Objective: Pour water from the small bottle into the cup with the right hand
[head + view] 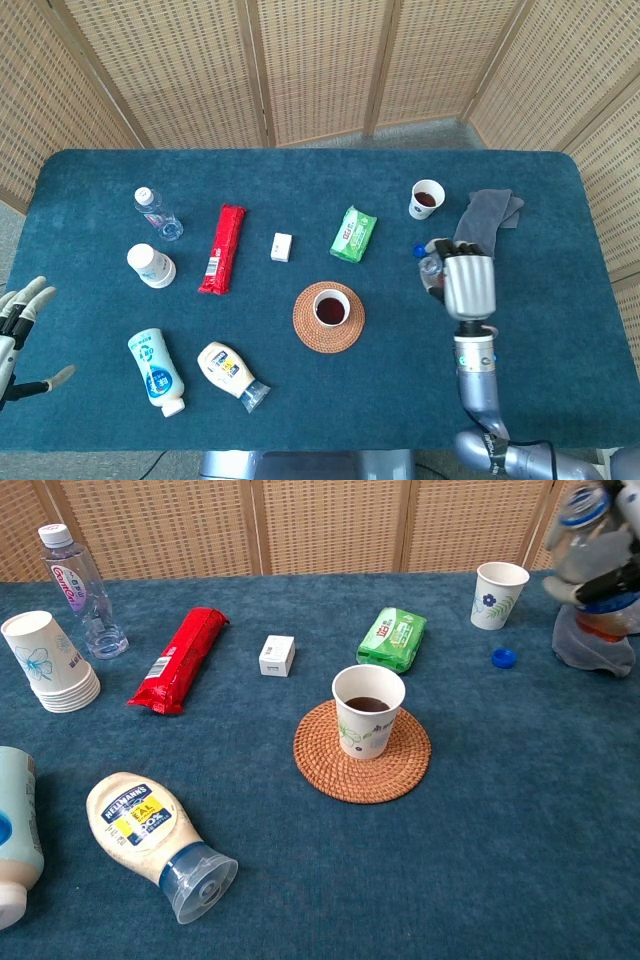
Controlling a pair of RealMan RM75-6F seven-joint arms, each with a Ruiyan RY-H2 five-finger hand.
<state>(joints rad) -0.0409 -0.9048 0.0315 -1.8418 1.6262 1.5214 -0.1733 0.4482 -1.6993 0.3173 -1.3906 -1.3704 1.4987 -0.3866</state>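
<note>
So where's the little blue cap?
The blue cap lies on the table's right side, between the green packet and the grey cloth, just in front of the far cup. In the head view it sits beside the right hand.

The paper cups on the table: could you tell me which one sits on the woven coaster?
The cup at the table's centre, holding dark liquid, stands on the round coaster. The far cup and the stacked cups at the left rest directly on the blue cloth.
</note>
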